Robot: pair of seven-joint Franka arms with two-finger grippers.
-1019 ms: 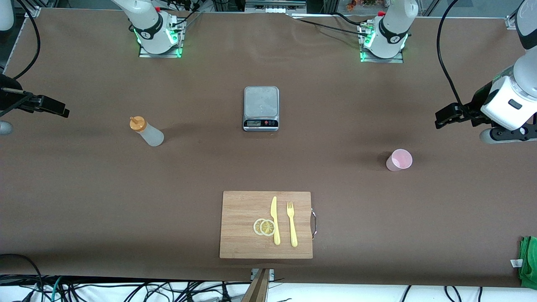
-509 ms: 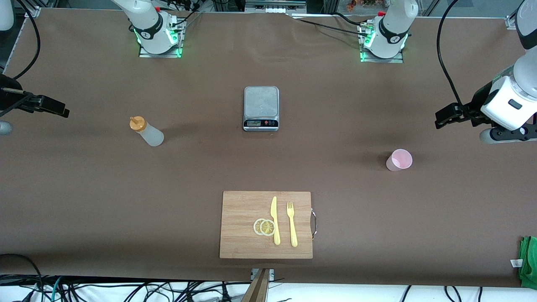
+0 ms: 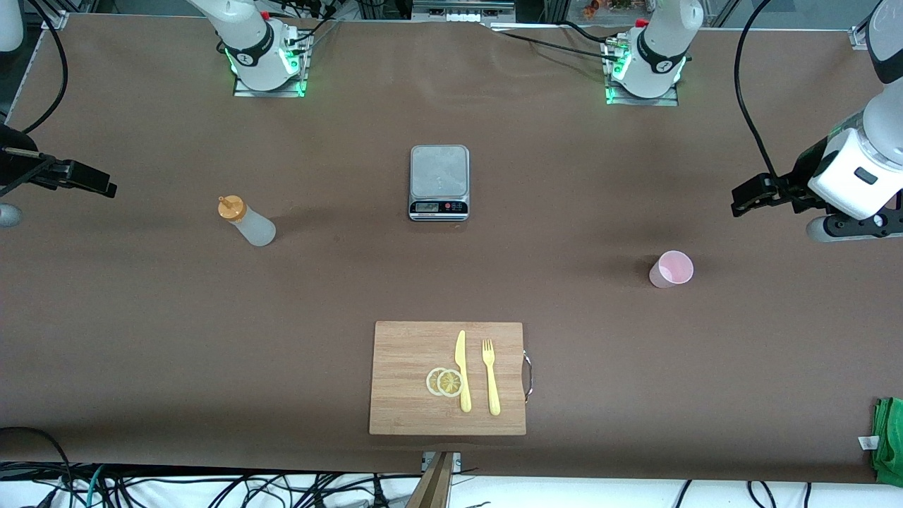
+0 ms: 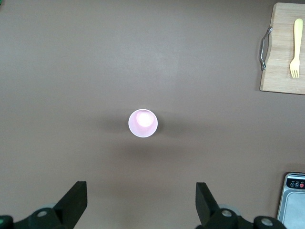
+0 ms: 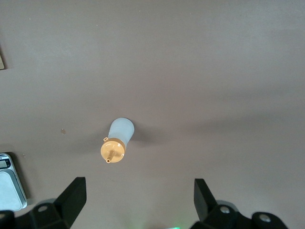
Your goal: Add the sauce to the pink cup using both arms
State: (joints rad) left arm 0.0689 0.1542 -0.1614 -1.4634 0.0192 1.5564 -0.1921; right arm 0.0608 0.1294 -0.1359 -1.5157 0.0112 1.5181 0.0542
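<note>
Both tools hung up in the air at the two ends of the desk, and neither had anything in it: the left tool (image 4: pixel 140 210) stood with its fingers spread wide, looking straight down on the pink cup (image 4: pixel 143 123), and the right tool (image 5: pixel 138 207) was spread just as wide above the squeeze bottle (image 5: pixel 118 141) with its orange cap. From where I stood nothing had really changed over the last moment; compared with a second before, the arms sat in the same poses and nothing on the desk had moved. So I took it that the job had not properly begun. The cup (image 3: pixel 671 269) stood upright and looked empty toward the left arm's end, the bottle (image 3: pixel 247 221) stood toward the right arm's end, well apart from it, and the scale (image 3: pixel 439 182) sat between them, farther from the front camera than the cutting board (image 3: pixel 409 353) with its knife, fork and lemon slices. Each arm would probably have to come down on its own object first.
</note>
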